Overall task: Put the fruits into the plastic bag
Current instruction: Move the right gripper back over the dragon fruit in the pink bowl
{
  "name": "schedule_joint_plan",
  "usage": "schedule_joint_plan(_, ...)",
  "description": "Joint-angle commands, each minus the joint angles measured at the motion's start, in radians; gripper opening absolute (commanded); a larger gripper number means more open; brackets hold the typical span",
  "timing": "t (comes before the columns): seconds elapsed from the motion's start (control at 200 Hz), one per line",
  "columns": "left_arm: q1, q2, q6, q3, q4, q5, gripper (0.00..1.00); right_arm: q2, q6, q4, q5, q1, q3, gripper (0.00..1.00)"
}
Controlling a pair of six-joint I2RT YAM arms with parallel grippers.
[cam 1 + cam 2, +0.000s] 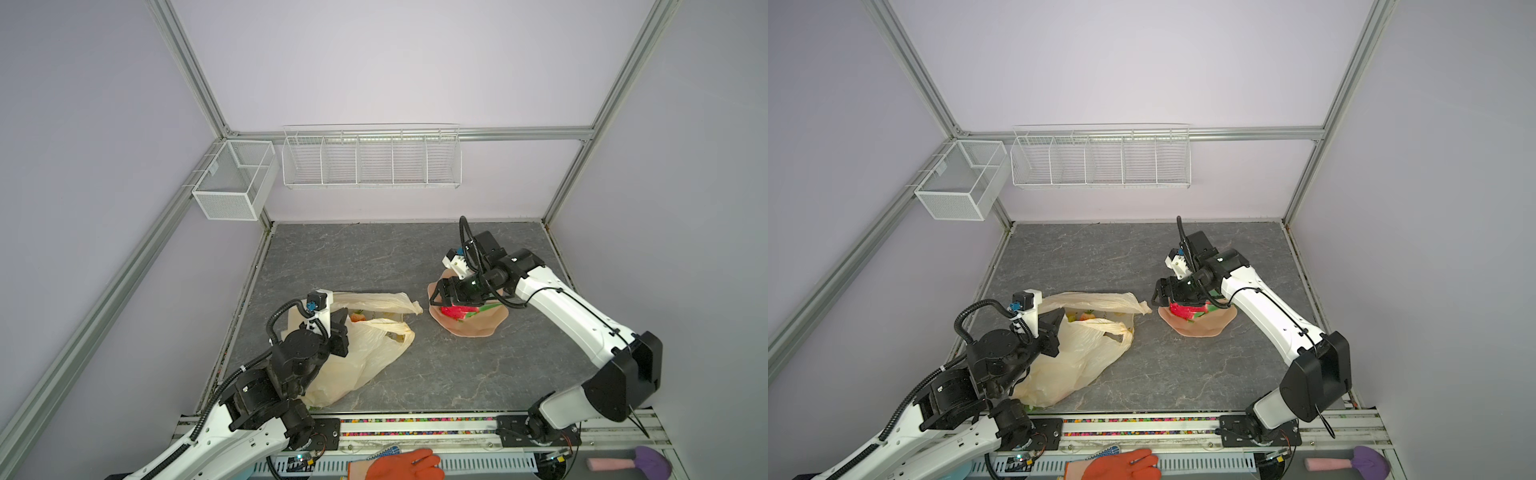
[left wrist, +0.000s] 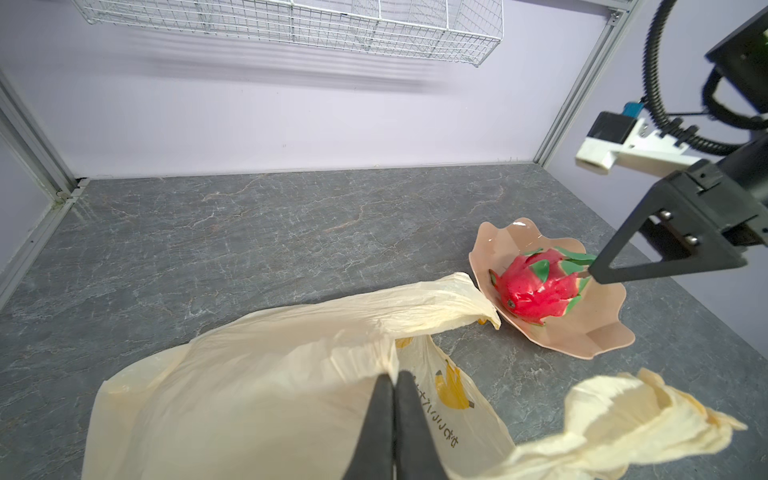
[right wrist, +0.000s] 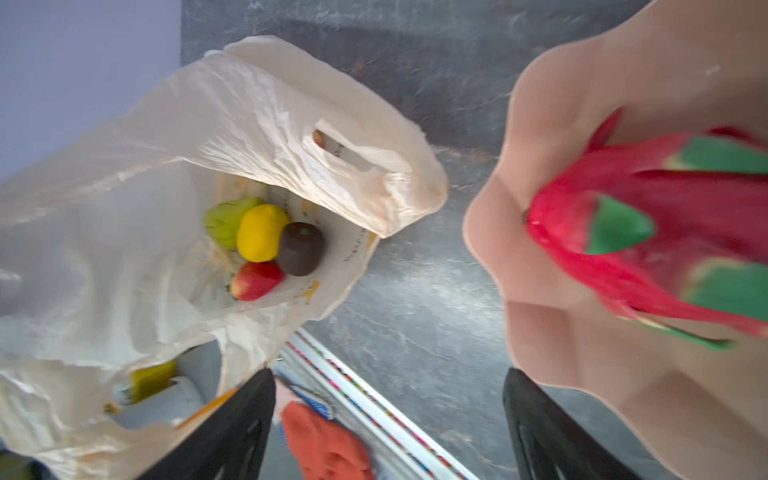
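Note:
The cream plastic bag [image 1: 365, 349] [image 1: 1084, 353] lies at the left of the table, its mouth facing the plate. My left gripper [image 2: 394, 379] is shut on the bag's upper rim [image 2: 291, 353] and holds the mouth up. Inside the bag [image 3: 124, 199] lie a green fruit [image 3: 226, 222], a lemon [image 3: 262, 232], a dark-brown piece [image 3: 301, 249] and a strawberry [image 3: 257, 280]. The red dragon fruit [image 1: 455, 311] [image 2: 536, 291] [image 3: 665, 232] rests on the peach plate [image 1: 469, 330] [image 2: 582, 338]. My right gripper [image 1: 434, 297] [image 3: 388, 374] hangs open and empty just above the fruit's bag-side end.
White wire baskets [image 1: 370, 162] and a mesh box [image 1: 232, 178] hang on the back walls. An orange glove [image 1: 399, 463] and a pink-handled purple brush [image 1: 636, 462] lie beyond the front rail. One loose bag handle [image 2: 623, 419] trails toward the plate.

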Motion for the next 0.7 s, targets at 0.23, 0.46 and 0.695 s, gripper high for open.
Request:
schedule_joint_plan(0.23, 0.001, -0.001, 0.007, 0.008, -0.001, 0.008, 0.00, 0.088, -0.611, -0.151, 0.396, -0.020, 0.044, 0.88)
schedule_joint_plan(0.46, 0.001, -0.006, 0.012, 0.013, -0.022, -0.003, 0.00, 0.139, -0.785, -0.093, 0.327, -0.036, 0.051, 0.88)
schedule_joint_plan(0.695, 0.001, -0.004, 0.012, 0.015, -0.033, -0.016, 0.00, 0.254, -0.798, -0.098, 0.297, -0.052, 0.113, 0.88)
